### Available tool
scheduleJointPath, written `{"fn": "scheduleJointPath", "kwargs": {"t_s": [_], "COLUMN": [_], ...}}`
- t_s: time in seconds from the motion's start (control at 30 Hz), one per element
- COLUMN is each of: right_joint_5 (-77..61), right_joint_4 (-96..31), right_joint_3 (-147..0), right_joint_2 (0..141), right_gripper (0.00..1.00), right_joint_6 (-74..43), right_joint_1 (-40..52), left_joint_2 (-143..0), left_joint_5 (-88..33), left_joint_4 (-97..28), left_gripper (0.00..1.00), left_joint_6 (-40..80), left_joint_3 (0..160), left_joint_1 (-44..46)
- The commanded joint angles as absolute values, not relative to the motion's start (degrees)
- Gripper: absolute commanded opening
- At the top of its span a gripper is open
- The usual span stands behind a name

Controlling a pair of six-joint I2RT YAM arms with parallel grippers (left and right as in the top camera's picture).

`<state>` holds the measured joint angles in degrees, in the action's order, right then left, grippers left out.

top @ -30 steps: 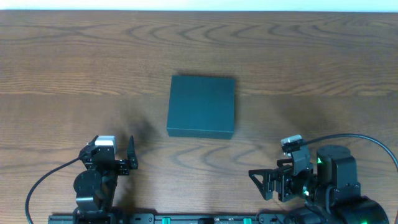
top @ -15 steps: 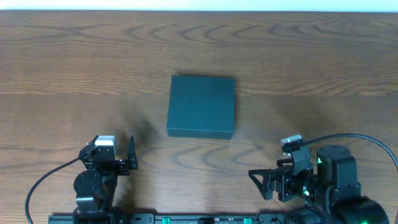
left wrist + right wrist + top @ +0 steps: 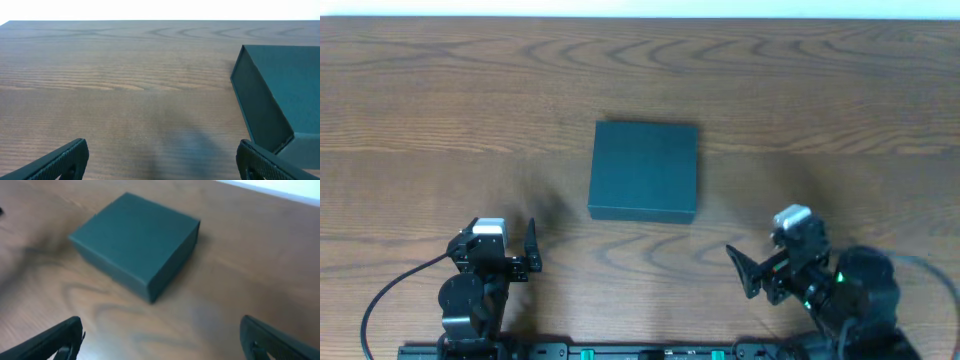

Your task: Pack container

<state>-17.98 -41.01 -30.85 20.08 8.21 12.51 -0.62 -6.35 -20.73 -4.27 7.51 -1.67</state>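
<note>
brown wood-grain table point(image 3: 440, 110), pale far edge

Soft, even light fell from above on the brown wood-grain table point(image 3: 440, 120), giving it a mild sheen and no hard glare. A strip beyond its far edge was blown out to white in every view. Only faint, diffuse shadows lay on the wood to either side of the dark teal matte rectangular box point(image 3: 644, 170). The overhead view was sharp except for the black right arm point(image 3: 850, 295), which was smeared. The left wrist view was crisp. The right wrist view was soft throughout, and the box's edges were fuzzy.
</note>
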Motion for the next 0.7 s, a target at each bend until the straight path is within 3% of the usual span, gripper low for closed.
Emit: {"fn": "scheduleJointPath", "kwargs": {"t_s": [0.0, 0.3, 0.67], "right_joint_5": [-15.4, -15.2, -14.6], "right_joint_4": [-38.1, -37.5, -37.9], "right_joint_3": [-23.1, -9.2, -9.3], "right_joint_2": [14.7, 0.4, 0.3], "right_gripper": [0.99, 0.99, 0.99], "right_joint_6": [16.4, 14.7, 14.2], "right_joint_1": [12.7, 12.7, 12.7], "left_joint_2": [-0.3, -0.3, -0.3], "left_joint_5": [-5.8, -5.8, -5.8], "left_joint_4": [-20.9, -20.9, -20.9], "left_gripper": [0.95, 0.95, 0.96], "left_joint_6": [-3.7, -3.7, -3.7], "left_joint_3": [6.2, 6.2, 6.2], "left_joint_1": [-1.8, -1.8, -1.8]}}
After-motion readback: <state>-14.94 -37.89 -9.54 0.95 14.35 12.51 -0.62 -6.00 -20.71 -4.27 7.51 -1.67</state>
